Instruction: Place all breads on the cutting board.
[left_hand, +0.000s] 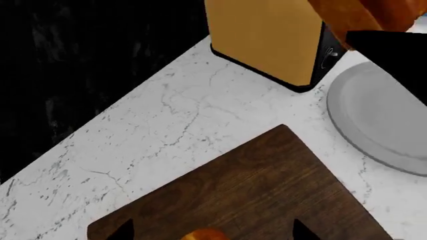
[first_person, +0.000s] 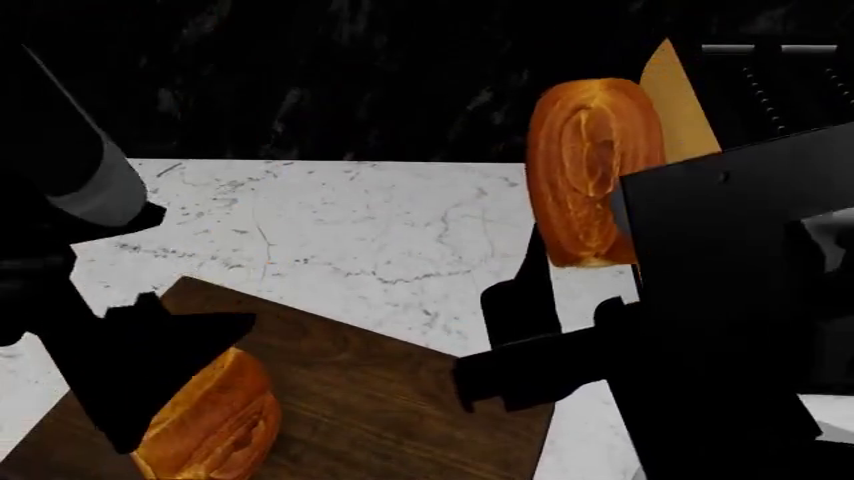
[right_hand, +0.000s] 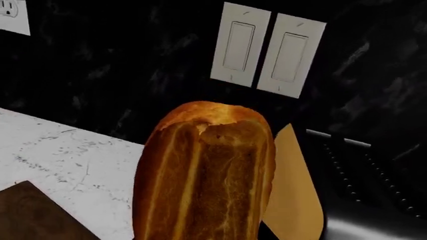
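One bread (first_person: 211, 420) lies on the dark brown cutting board (first_person: 387, 400) near its front left. My left gripper (first_person: 160, 370) hangs over it, open. In the left wrist view its fingertips (left_hand: 123, 231) stand wide apart on either side of that bread (left_hand: 207, 235), not touching it. The second bread (first_person: 587, 170) is up in the air, standing on end above the counter to the right of the board, with my right gripper (first_person: 581, 262) shut on its lower end. It fills the right wrist view (right_hand: 207, 175) and hides the fingers there.
A tan knife block (left_hand: 267, 40) stands at the back beyond the board's far corner. A round grey plate (left_hand: 380, 115) sits beside it. The white marble counter (first_person: 360, 220) runs back to a black wall with light switches (right_hand: 267, 50). A dark appliance (right_hand: 360, 170) is at the right.
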